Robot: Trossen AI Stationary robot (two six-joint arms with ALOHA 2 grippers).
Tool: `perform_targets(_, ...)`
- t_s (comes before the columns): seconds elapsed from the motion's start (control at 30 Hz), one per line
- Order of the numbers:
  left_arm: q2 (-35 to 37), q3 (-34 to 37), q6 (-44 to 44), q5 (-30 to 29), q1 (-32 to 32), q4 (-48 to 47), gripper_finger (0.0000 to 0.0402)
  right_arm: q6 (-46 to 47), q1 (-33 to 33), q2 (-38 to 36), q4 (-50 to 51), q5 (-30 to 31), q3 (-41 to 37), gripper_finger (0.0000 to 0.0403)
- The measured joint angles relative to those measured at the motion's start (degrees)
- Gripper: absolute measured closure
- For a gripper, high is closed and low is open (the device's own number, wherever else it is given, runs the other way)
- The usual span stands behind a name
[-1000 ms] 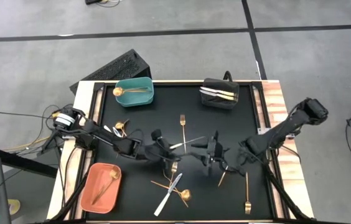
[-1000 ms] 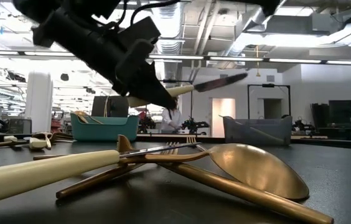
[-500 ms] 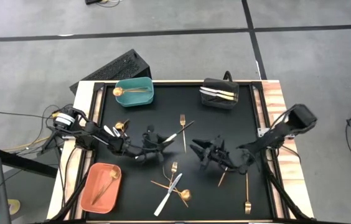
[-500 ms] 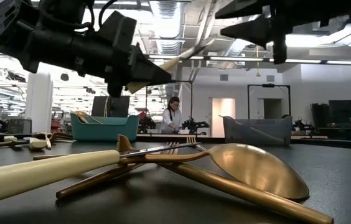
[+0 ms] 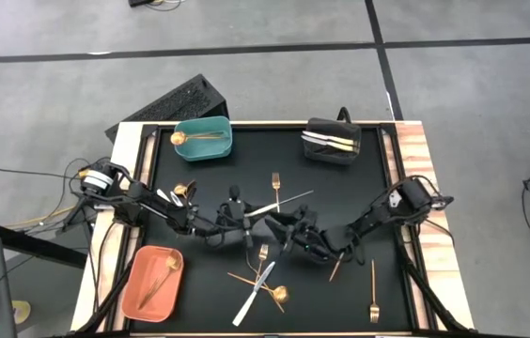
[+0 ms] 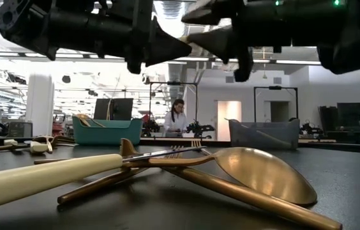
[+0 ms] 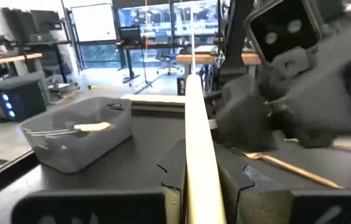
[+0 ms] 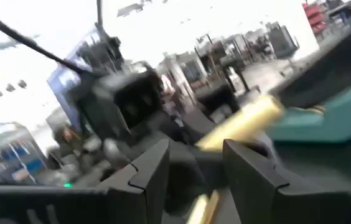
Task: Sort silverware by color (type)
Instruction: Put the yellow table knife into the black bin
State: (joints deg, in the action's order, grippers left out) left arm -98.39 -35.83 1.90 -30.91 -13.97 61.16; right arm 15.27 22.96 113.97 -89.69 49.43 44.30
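Note:
My left gripper [image 5: 245, 214] hovers over the table's middle, shut on a knife [image 5: 284, 201] with a cream-white handle and a silver blade. My right gripper [image 5: 287, 235] is open and lies just right of it, fingers pointing at the left gripper; in the right wrist view [image 8: 194, 168] the handle [image 8: 244, 124] shows beyond the gap. Loose silverware lies on the mat: a gold fork [image 5: 275, 191], a crossed pile [image 5: 260, 282] of white-handled knife, copper fork and gold spoon, a copper piece [image 5: 337, 267] and a gold fork [image 5: 373, 293]. My left gripper pinches the knife's cream-white handle [image 7: 197, 155] between its two fingers. The handle runs forward along the fingers, and the blade [image 5: 298, 196] sticks out free toward the table's right. The knife is lifted clear of the mat and roughly level.
A teal bin [image 5: 218, 148] with a gold spoon and a black bin [image 5: 333, 153] with white-handled pieces stand at the far edge. An orange bin [image 5: 138, 291] with a copper piece sits near left. A spoon [image 5: 182, 192] lies by the left arm. A person stands in the room behind [image 6: 179, 118].
My right gripper has moved toward the table's left, closing on the left gripper, and its arm has folded lower. The left gripper has stayed over the middle, still holding the knife; the blade swung toward the far edge, then back toward the right.

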Motion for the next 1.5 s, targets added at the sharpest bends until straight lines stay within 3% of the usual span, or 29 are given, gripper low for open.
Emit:
perform_targets(0.4,-0.2,-0.1,9.2,-4.5,-0.8,3.9,0.0379,6.7,-1.8,-1.6,-0.2,2.9,-0.8,0.0227)
perform_targets(0.63,-0.1,-0.1,16.1,-6.3,-1.9,6.1,0.0380,15.5,-4.7,-2.4,-0.2,-3.9,-1.2,0.0227)
perform_targets(0.83,-0.1,-0.1,18.9,-9.7,-2.5,5.5,0.0380,19.2,-5.5,-2.4,-0.2,-3.9,-1.2,0.0229)
perform_targets(1.17,-0.1,-0.1,20.6,-12.6,-2.8,3.0,0.0380,18.9,-5.5,-2.4,-0.2,-0.5,-1.2,0.0287)
perform_targets(1.3,-0.1,-0.1,20.3,-9.8,-2.5,0.7,0.0380,16.5,-5.4,-2.3,-0.2,-0.6,-1.2,0.0307)
perform_targets(1.5,0.0,-0.1,10.4,-7.8,-2.1,-1.7,0.0354,7.4,-5.3,-2.3,-0.1,-1.6,-0.4,0.0334)
